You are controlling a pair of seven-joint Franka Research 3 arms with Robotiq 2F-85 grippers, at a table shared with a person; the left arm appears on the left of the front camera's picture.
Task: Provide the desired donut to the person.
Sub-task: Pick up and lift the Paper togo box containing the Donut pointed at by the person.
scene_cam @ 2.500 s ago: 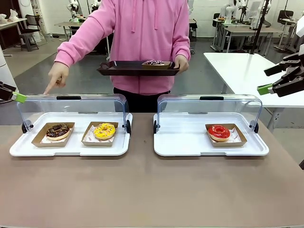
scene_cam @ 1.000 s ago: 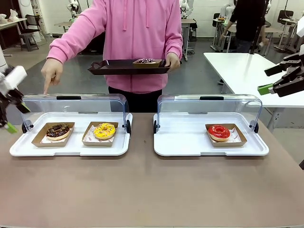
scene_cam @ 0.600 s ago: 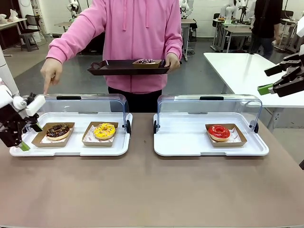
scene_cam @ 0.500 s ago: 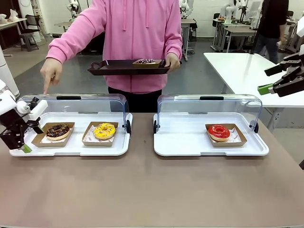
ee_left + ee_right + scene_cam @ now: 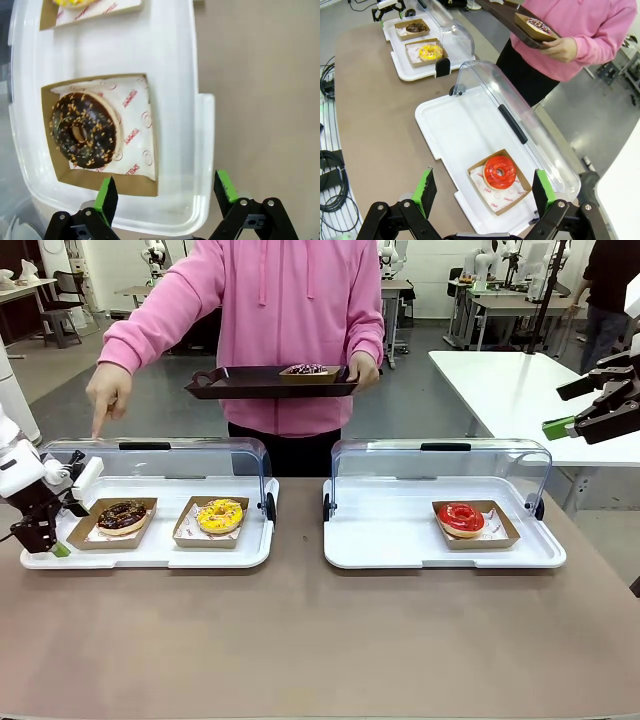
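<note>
Up top, the person in a pink hooded sweatshirt (image 5: 290,320) is cut off at the picture's edge. One of the person's hands points a finger (image 5: 104,400) down over the raised clear lid (image 5: 150,462); the other holds a dark serving tray (image 5: 250,382). The robot's left hand (image 5: 167,192) sits low at the outer end of the left white plastic tray (image 5: 150,558). In the front view only one of its green pads is clear against its black body. From its wrist the fingers are spread wide and hold nothing: one pad hangs over the edge of the brown cardboard boat (image 5: 145,182), the other over the brown bench (image 5: 260,100) just outside the tray's rim. The chocolate donut with pale sprinkles (image 5: 82,130) lies in that boat, near the pad but apart from it, to one side of the gap. A yellow donut (image 5: 220,514) is cut off in the wrist view. The right hand (image 5: 565,408), also spread and empty, hangs high at the right edge, well apart from the red donut (image 5: 460,517).
</note>
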